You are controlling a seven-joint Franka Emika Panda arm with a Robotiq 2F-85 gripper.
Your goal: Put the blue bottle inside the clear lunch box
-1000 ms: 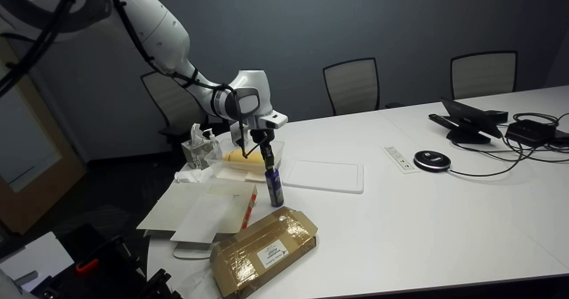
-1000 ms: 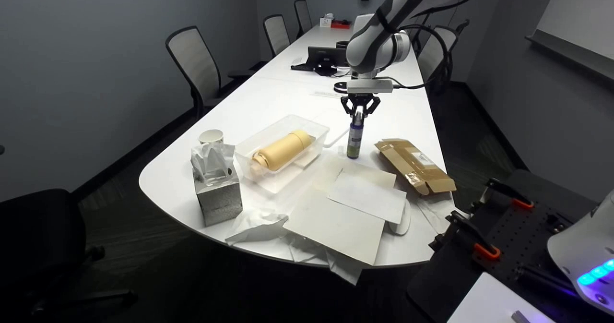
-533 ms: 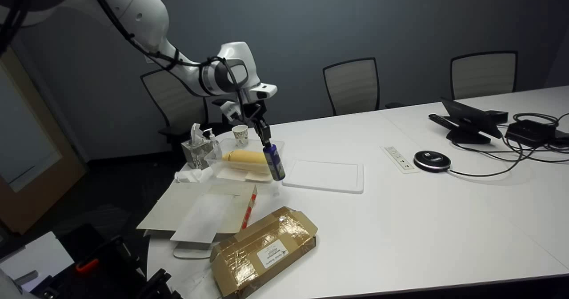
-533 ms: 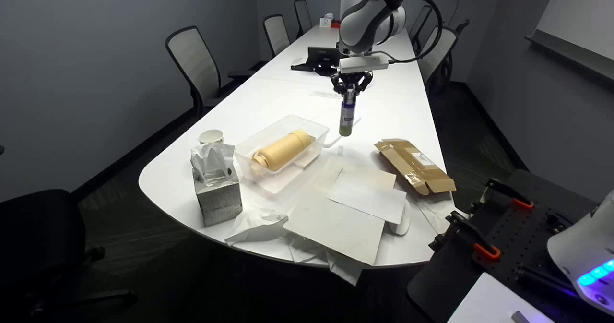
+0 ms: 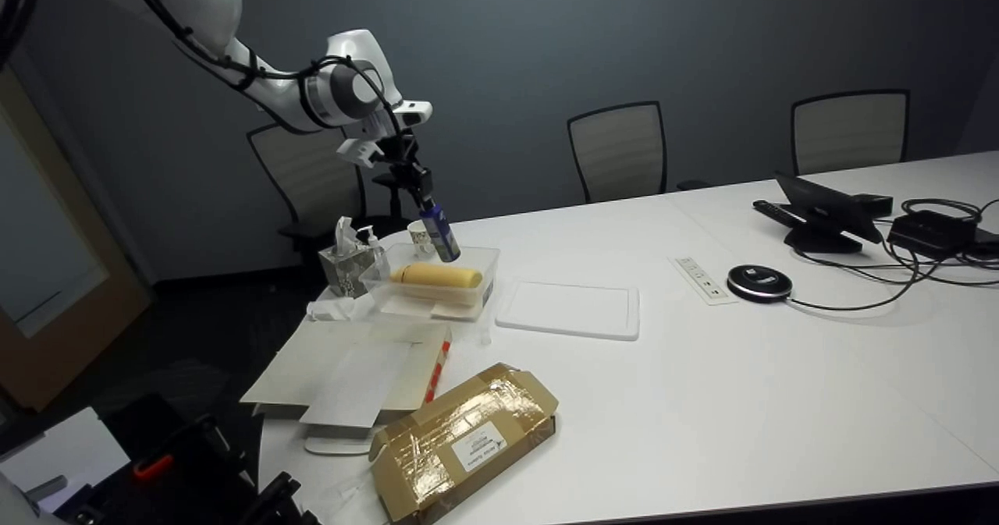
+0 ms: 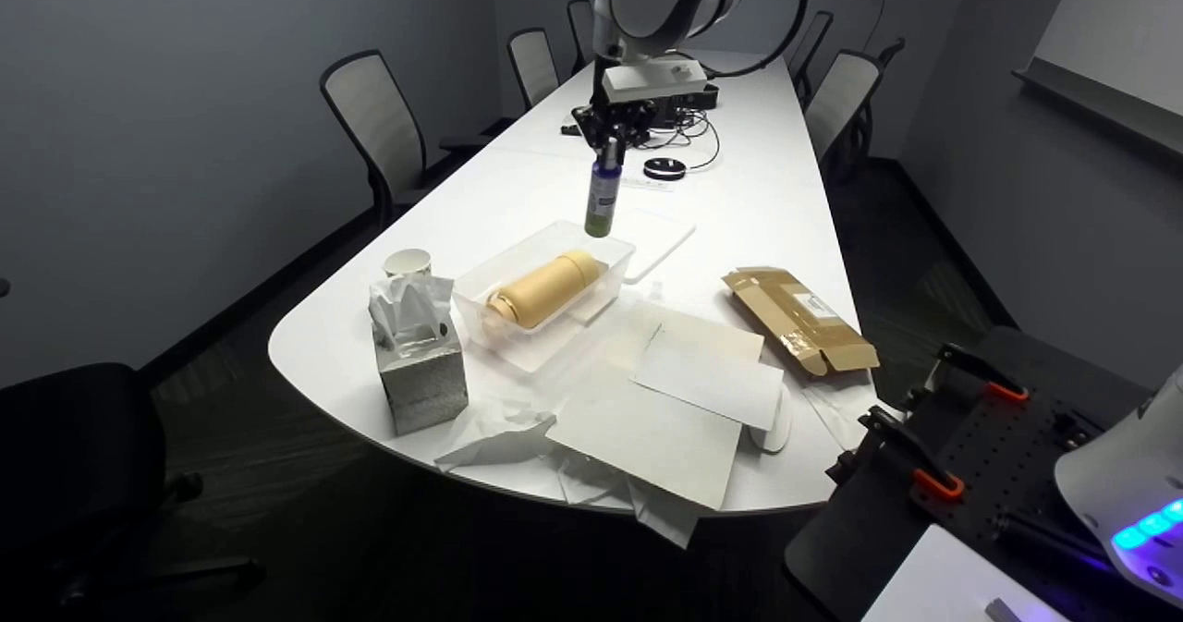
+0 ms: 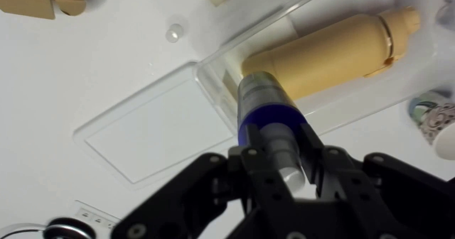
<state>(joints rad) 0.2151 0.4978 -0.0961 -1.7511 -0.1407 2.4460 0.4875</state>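
Note:
The blue bottle (image 5: 439, 232) hangs in the air, tilted, with its silver cap held in my gripper (image 5: 424, 197). It also shows in the other exterior picture (image 6: 603, 199) and in the wrist view (image 7: 272, 113). The gripper's fingers (image 7: 279, 130) are shut around the bottle's narrow cap. The clear lunch box (image 6: 499, 340) stands open on the table with a yellow bottle (image 6: 545, 291) lying inside. In the wrist view, the blue bottle's lower end overlaps one end of the box (image 7: 256, 29) and the yellow bottle's base. The blue bottle's bottom is above the box, not touching it.
A flat white lid (image 5: 570, 309) lies beside the box. A tissue box (image 6: 420, 382) and a paper cup (image 6: 407, 262) stand near its far end. Papers (image 6: 665, 409) and a gold-brown cardboard packet (image 5: 468, 439) lie on the near side.
My gripper lifts the blue bottle off the table and carries it up and over toward the lunch box. The bottle goes from upright to tilted. The box and other items stay put.

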